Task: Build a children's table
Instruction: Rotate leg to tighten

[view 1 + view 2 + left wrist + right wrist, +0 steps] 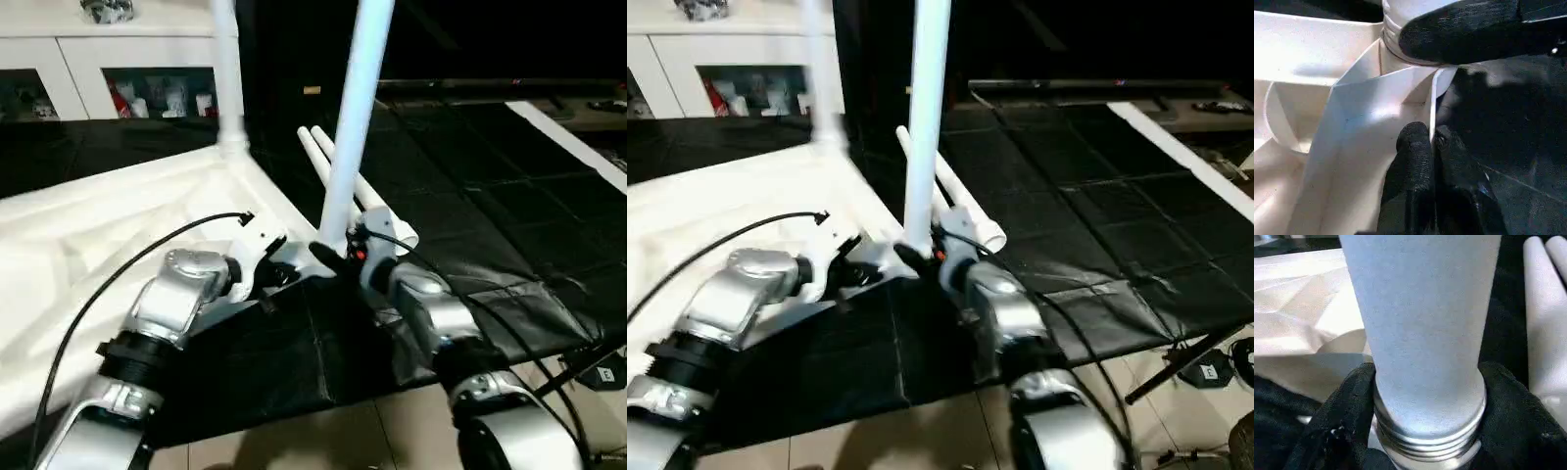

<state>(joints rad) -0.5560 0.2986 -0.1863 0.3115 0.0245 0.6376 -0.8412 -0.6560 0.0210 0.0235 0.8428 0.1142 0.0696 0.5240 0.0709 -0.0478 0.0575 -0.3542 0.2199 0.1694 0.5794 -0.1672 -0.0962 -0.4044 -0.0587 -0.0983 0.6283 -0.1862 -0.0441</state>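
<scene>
At the corner socket (1400, 39), an upright leg (355, 117) stands.

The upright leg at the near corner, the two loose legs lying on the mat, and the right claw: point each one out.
Upright leg (355, 108), left eye view, mid shaft.
Loose legs (333, 166), left eye view, on the shaft behind the upright one.
Right claw (1427, 431), right wrist view, on the leg's threaded end between its fingers.

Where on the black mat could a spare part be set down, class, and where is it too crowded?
Free: the black mat right of the two loose white plastic legs, out to the white strip. Crowded: the white tabletop's near corner, where the right gripper clasps the upright white leg and the shut left gripper rests on the edge.
</scene>
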